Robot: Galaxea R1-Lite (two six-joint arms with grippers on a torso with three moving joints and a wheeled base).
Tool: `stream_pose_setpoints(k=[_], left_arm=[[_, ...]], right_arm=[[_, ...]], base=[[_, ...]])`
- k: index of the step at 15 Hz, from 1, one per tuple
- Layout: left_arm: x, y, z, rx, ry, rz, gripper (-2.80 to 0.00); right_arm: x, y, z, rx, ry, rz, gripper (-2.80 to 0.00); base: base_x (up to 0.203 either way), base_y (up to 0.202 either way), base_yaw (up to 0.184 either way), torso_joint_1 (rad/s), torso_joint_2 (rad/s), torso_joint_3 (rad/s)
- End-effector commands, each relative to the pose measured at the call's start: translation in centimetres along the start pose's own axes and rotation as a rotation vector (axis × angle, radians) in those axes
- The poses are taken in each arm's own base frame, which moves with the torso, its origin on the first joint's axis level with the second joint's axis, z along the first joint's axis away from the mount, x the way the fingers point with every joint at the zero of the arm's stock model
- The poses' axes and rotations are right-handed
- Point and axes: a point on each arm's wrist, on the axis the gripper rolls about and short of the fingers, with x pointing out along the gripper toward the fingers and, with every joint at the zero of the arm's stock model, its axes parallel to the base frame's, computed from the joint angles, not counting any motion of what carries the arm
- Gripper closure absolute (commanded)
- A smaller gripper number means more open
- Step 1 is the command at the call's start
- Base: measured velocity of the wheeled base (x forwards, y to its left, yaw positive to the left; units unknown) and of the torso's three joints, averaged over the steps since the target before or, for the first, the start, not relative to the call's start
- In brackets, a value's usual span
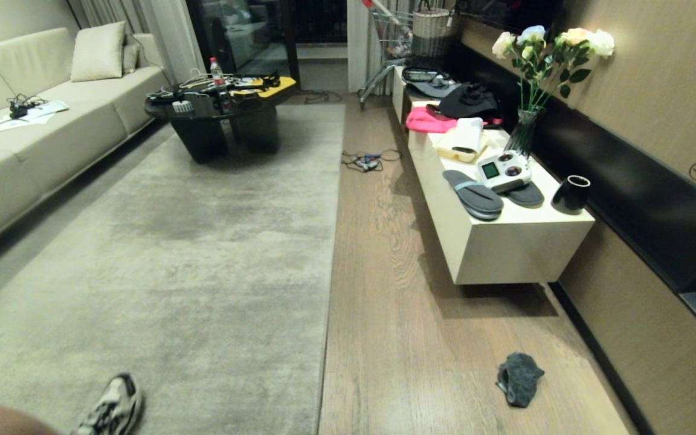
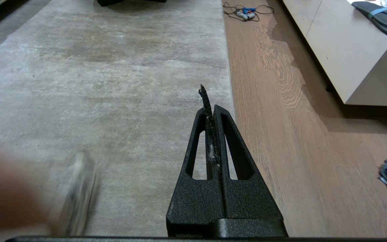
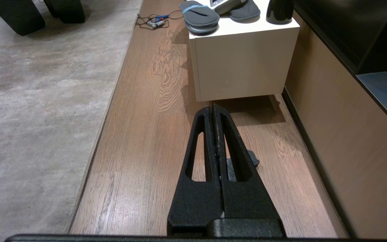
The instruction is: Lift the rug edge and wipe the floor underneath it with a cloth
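Note:
The pale grey-beige rug lies flat, and its rug edge [image 1: 331, 272] runs straight away from me down the middle of the head view. Right of it is the wood-grain floor [image 1: 396, 314]. The dark grey-green cloth [image 1: 518, 377] lies crumpled on the floor, near right, by the wall. Neither gripper shows in the head view. My left gripper [image 2: 212, 111] hangs shut above the rug, just inside the rug edge [image 2: 228, 77], with a thin frayed dark strip poking past its tips. My right gripper [image 3: 213, 108] hangs shut over the floor [image 3: 139, 151], empty, its fingers partly hiding the cloth [image 3: 252, 158].
A cream low cabinet [image 1: 517, 248] stands along the right wall with slippers, a black cup and a flower vase on it. A cable bundle [image 1: 366, 162] lies on the floor farther on. A black coffee table [image 1: 221, 121] and a sofa [image 1: 22, 157] stand at the left. A person's shoe [image 1: 112, 408] rests on the near rug.

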Motion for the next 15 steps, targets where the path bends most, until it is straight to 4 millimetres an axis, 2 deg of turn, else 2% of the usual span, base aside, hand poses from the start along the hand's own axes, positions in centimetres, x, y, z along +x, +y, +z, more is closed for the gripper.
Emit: stream_pose_setpoints(k=[1,10,15], left_arm=[[0.01,0.0,0.01,-0.001,0.001,0.0,0.0],[0.0,0.0,0.0,-0.001,0.0,0.0,0.0],[0.0,0.0,0.0,-0.001,0.0,0.0,0.0]], right_arm=[[0.01,0.0,0.01,0.001,0.001,0.0,0.0],[0.0,0.0,0.0,-0.004,0.0,0.0,0.0],[0.01,0.0,0.01,-0.003,0.001,0.001,0.0]], base=[[0.0,0.0,0.0,0.0,0.0,0.0],[0.0,0.0,0.0,0.0,0.0,0.0],[0.0,0.0,0.0,-0.017,-0.3,-0.33]])
